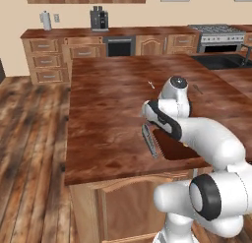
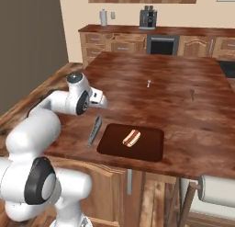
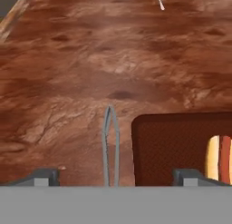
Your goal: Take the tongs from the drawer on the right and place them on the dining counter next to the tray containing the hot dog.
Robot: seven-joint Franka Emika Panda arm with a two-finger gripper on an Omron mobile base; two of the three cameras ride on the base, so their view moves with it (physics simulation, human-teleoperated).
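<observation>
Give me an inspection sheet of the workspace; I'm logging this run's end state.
Surface: dining counter, glossy dark wood.
Job's things: tongs flat on the counter beside the tray, apart from it; hot dog in the tray.
Clutter: two small items farther back on the counter, too small to identify.
Grippers: gripper open, above the tongs, empty.
Cables: nothing seen.
Surroundings: back cabinets, coffee machine, stove, one drawer open.

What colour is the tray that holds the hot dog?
The tray is dark reddish-brown, darker than the counter under it. The right base view shows it best.
</observation>
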